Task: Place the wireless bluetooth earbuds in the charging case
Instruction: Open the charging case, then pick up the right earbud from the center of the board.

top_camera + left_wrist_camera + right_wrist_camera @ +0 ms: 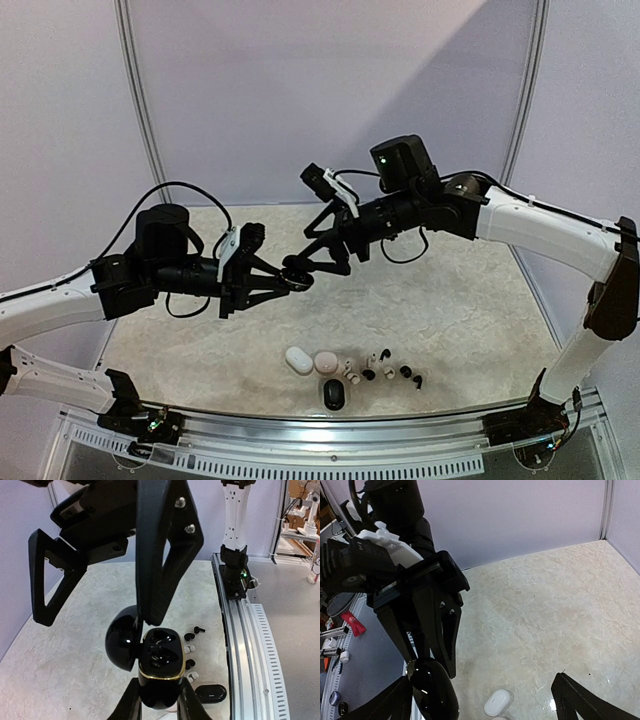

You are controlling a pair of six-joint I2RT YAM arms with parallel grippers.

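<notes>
Your left jaws are clenched on the open case (pixel 159 672), one finger on each side of its lower body, and they hold it in the air above the counter (pixel 470 310). The case is glossy black with a gold rim. Its lid (pixel 120 645) is swung back to the left in the left wrist view. The wells inside look dark, and you cannot tell whether a bud sits in them.

Your right jaws are released and stand wide, with nothing showing between them. In the left wrist view one of their fingers (pixel 160 555) comes down from above and its tip ends at the case's hinge, between lid and body. The other finger (pixel 50 580) hangs well off to the left.

The buds (pixel 405 371) lie loose on the counter below, near the front edge, some black and some white, scattered close together. Just left of them sit a white case (pixel 298 360) and a pink case (pixel 326 362), side by side. A shut black case (pixel 334 396) lies nearer the front edge.
</notes>
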